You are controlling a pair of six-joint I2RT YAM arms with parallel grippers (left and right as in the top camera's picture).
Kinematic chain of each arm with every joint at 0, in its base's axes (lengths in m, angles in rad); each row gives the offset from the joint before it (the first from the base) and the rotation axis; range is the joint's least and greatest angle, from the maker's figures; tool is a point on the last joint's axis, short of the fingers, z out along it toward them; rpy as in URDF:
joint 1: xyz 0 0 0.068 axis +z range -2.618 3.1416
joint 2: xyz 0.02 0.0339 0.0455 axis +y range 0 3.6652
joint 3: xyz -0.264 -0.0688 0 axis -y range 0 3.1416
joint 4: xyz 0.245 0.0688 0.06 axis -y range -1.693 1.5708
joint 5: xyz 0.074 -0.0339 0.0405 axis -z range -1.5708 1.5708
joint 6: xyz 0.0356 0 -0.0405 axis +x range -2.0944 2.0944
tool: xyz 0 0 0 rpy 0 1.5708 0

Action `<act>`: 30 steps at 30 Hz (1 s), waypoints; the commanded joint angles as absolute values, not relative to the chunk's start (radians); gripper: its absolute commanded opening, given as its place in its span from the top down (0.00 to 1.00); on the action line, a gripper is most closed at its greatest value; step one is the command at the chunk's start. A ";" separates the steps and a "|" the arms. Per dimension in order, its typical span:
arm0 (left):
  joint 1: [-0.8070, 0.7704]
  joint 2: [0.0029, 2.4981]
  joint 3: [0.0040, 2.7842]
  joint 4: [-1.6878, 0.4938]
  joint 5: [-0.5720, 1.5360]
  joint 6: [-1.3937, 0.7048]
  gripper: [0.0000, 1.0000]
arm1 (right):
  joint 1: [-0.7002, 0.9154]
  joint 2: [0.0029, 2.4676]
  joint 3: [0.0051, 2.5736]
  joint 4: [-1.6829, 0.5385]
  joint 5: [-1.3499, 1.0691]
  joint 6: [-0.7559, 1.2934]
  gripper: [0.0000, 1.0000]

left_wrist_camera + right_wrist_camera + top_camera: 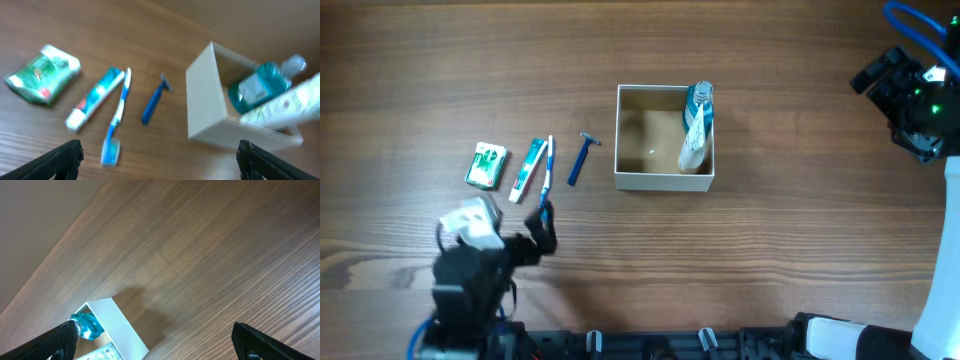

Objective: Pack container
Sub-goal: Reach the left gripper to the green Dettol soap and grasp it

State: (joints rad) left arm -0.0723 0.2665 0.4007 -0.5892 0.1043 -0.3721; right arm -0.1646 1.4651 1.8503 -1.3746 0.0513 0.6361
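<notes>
The container (663, 181) is a square white-walled box with a tan inside at the table's middle. A teal bottle (700, 98) and a white tube (694, 142) lean in its right side. Left of it lie a blue razor (581, 159), a blue toothbrush (547, 168), a toothpaste tube (529, 168) and a green packet (486, 165). My left gripper (542, 222) is open and empty, just in front of the toothbrush (117, 120). My right gripper (910, 95) is open and empty, raised far right of the container (117, 327).
The left wrist view shows the razor (154, 101), toothpaste tube (94, 98), green packet (42, 74), container (207, 102) and teal bottle (260, 87). The wooden table (800, 220) lies bare right of the container. Arm bases stand along the front edge.
</notes>
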 commanded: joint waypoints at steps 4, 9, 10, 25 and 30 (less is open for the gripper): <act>-0.013 0.885 0.978 -0.775 -0.109 -0.145 0.00 | -0.168 1.485 1.851 -1.372 0.044 0.655 0.00; 0.167 1.298 1.209 -0.858 0.034 -0.112 0.00 | -0.168 1.485 1.851 -1.372 0.044 0.655 0.00; 0.200 1.367 1.217 -0.860 0.017 -0.110 0.00 | -0.168 1.485 1.851 -1.373 0.044 0.655 0.00; 0.194 1.901 1.217 -0.698 -0.179 0.259 0.00 | -0.168 1.485 1.851 -1.372 0.044 0.655 0.00; 0.194 1.929 1.216 -0.652 -0.199 0.285 0.03 | -0.168 1.485 1.851 -1.372 0.044 0.655 0.00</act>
